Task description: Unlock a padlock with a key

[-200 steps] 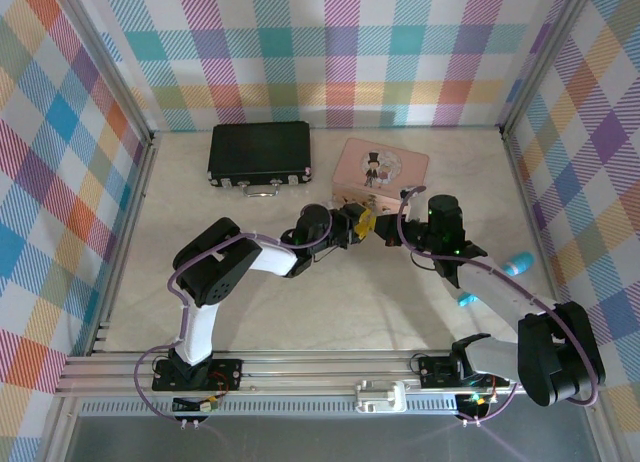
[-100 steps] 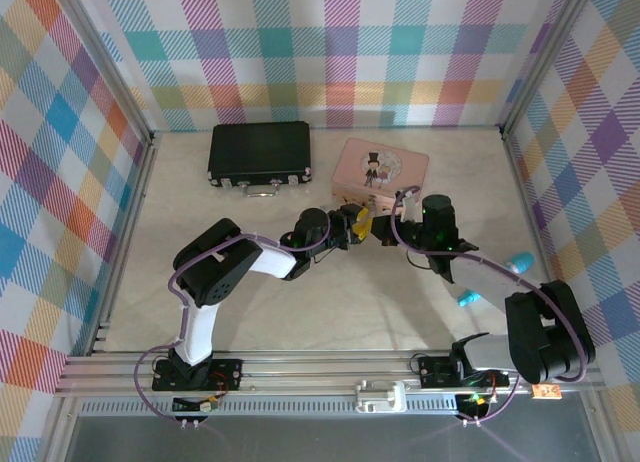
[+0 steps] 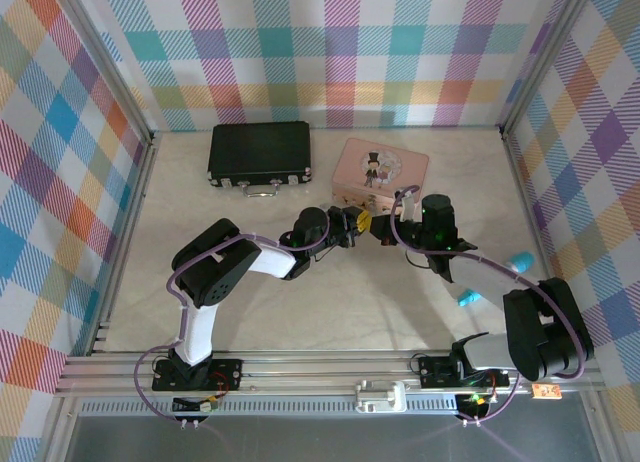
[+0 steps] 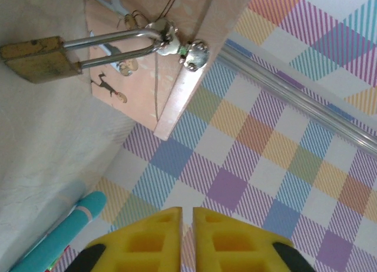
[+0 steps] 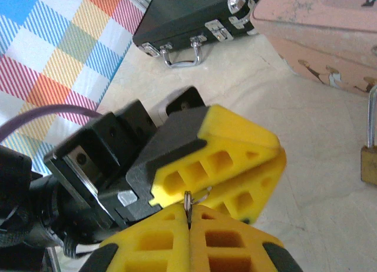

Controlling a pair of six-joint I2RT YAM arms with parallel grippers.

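Dull, scuffed brass padlock (image 4: 38, 59) body, shiny steel shackle (image 4: 112, 39); thin bright metal key (image 5: 188, 200); matt pink tin (image 5: 318, 25); smooth black case (image 5: 188, 13), chrome fittings.

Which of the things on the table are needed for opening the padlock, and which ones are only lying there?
Needed:
padlock, hanging on the clasp of the pink tin
key, pinched in the right hand

Only lying there:
black case
teal marker

Nothing readable here, folks: the pink tin (image 3: 381, 168) shows just drawn figures, the black case (image 3: 259, 152) plain.
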